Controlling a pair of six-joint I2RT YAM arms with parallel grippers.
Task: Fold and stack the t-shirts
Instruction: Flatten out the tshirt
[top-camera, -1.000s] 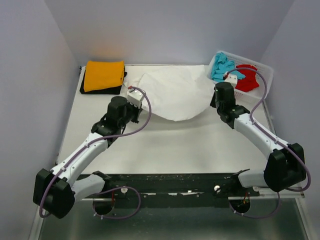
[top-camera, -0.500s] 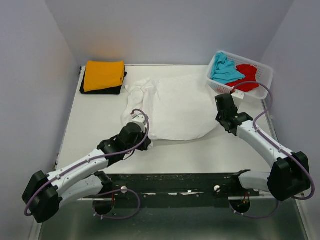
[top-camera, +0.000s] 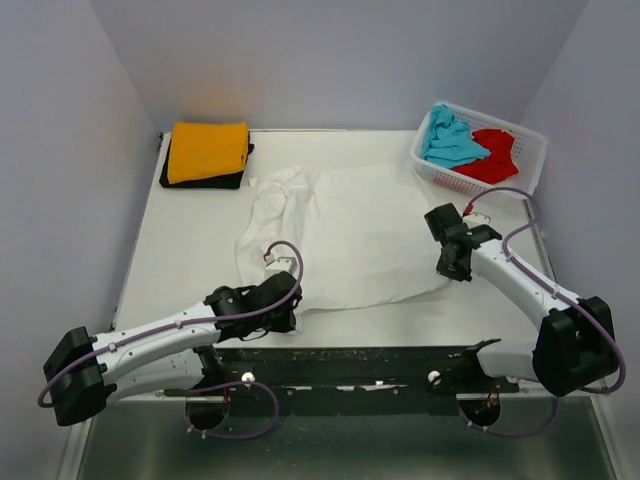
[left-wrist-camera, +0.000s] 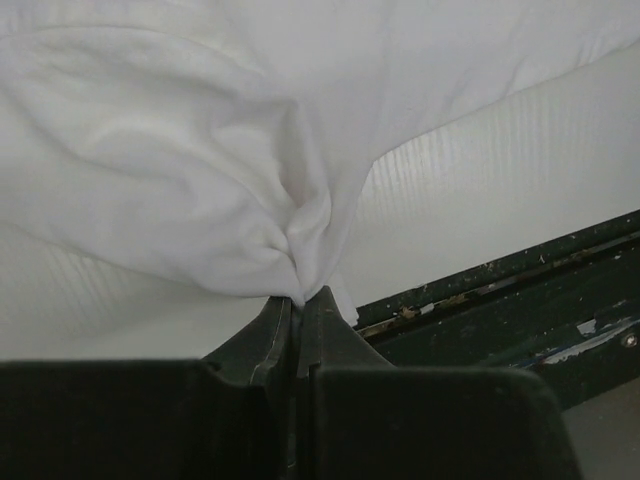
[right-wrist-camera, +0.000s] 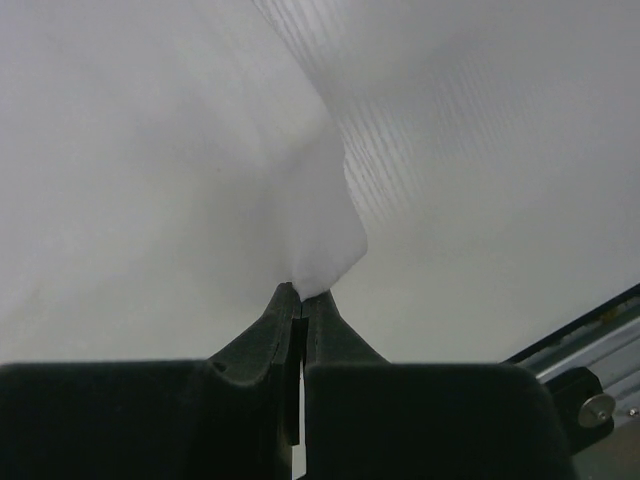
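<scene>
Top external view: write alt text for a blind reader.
The left gripper and right gripper pinch the near corners of a white t-shirt. Behind: an orange-yellow t-shirt stacked on a black t-shirt, and a basket holding a turquoise t-shirt and a red t-shirt.

A white lattice basket (top-camera: 437, 172) sits at the surface's (top-camera: 185, 235) far right corner. A black rail (top-camera: 380, 358) runs along its near edge.

A robot lab booth: bare lavender walls (top-camera: 340, 60) enclose a white worktable (top-camera: 180, 240).

White t-shirt (top-camera: 350, 230), orange-yellow t-shirt (top-camera: 208, 150), black t-shirt (top-camera: 205, 182), turquoise t-shirt (top-camera: 450, 140), red t-shirt (top-camera: 492, 158), white lattice basket (top-camera: 430, 166)
</scene>
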